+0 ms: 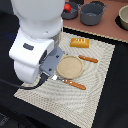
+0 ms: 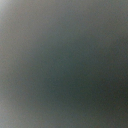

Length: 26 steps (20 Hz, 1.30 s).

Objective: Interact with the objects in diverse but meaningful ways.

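Gripper: the arm's white bulk (image 1: 36,40) is filling the exterior view's left and hiding the gripper behind it; only a grey flange is poking out low beside the plate, so I cannot tell whether the jaws are apart or together
Wrist view: showing nothing but a blurred grey-green wash, giving no help on what lies under the tool
Nearest neighbour: the round tan plate (image 1: 69,66) is sitting just beside that grey flange, toward the exterior view's right, on the woven mat (image 1: 100,95)
Cutlery: one wooden-handled piece (image 1: 73,84) is lying along the plate's near edge, another (image 1: 88,59) along its far right side, both off the plate
Bread loaf (image 1: 80,43): lying on the mat beyond the plate, up and to the exterior view's right of the arm, its long axis running roughly left to right across the view
Pot (image 1: 93,13): the grey pot is standing off the mat on the worktop (image 1: 112,31), well beyond the loaf
Red ball-like food (image 1: 67,7): peeking out in a second dark pot at the top, right by the arm's shoulder
Judgement: I cannot tell whether the jaws are holding something already, so that needs settling before any reaching for the loaf
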Available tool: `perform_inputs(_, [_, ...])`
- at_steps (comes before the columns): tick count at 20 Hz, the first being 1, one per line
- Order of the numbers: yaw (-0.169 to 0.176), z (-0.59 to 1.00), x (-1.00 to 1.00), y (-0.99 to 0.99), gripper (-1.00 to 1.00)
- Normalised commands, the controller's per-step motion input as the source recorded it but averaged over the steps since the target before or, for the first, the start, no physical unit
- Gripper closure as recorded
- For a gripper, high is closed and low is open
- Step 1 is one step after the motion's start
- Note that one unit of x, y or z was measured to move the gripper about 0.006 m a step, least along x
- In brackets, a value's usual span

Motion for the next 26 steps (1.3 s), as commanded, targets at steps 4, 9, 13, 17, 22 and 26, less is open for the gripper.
perform_inputs(4, [0.000, 0.02, -0.37, 0.65, 1.00])
perform_inputs(9, [0.000, 0.00, -0.35, 0.73, 1.00])
perform_inputs(13, [0.000, -0.01, -0.37, 0.79, 1.00])
perform_inputs(17, [0.000, -0.22, -0.67, 0.71, 1.00])
perform_inputs(22, [0.000, -0.26, -0.94, 0.65, 1.00])
perform_inputs(26, [0.000, -0.24, -1.00, 0.46, 1.00])
